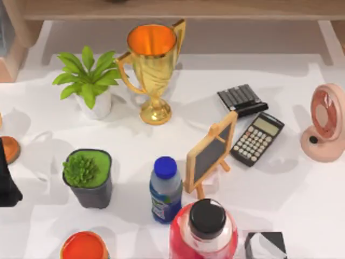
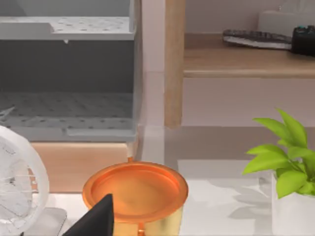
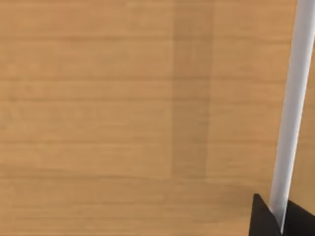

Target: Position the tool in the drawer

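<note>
A grey drawer unit point(image 2: 69, 98) with perforated floors stands open-fronted at the table's back left, beside a wooden shelf post point(image 2: 174, 64). I cannot tell which object is the tool. My left gripper point(image 1: 6, 181) sits at the table's left edge. One of its dark fingertips point(image 2: 96, 219) shows in the left wrist view, just in front of an orange-topped gold cup point(image 2: 135, 189). In the right wrist view my right gripper point(image 3: 281, 219) faces a plain wooden surface, with a white strip point(image 3: 290, 113) running down between its dark fingertips.
The table holds a gold trophy point(image 1: 152, 65), a white-potted plant point(image 1: 89, 81), a grey-potted plant point(image 1: 88, 177), a blue-capped bottle point(image 1: 165, 190), a small chalkboard point(image 1: 211, 152), a calculator, a black ribbed object, a pink fan point(image 1: 326, 121) and a red jar point(image 1: 205, 229).
</note>
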